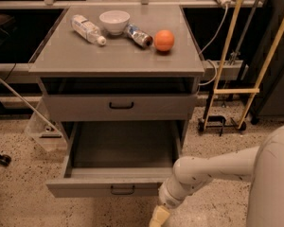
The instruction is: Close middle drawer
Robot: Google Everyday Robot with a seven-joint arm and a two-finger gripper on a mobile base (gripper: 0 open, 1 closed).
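Left of the cabinet (109,58), on the speckled floor, a clear plastic bin (41,126) leans close to its side. On the cabinet's grey top, toward the back, four things lie in a rough row. A clear plastic bottle (87,29) lies on its side at the left, and a white bowl (114,21) stands upright just beside it. Then comes a smaller bottle (138,36), also on its side, with an orange (164,40) near the cabinet's right edge. Below the top, the upper drawer (121,107) sits nearly flush, its dark loop handle at the centre. Under it the middle drawer (109,189) is pulled far out of the cabinet toward the camera, its inside bare and its own dark handle showing on the flat front. At the front right corner of that drawer, low by the floor, the gripper (159,216) hangs at the end of the white arm (213,167). It is just beside the drawer front, partly cut off by the bottom edge. It is spread open, but I cannot tell whether it touches the drawer, and nothing is seen in its grasp. Right of the cabinet stands a frame of pale wooden poles (229,46).
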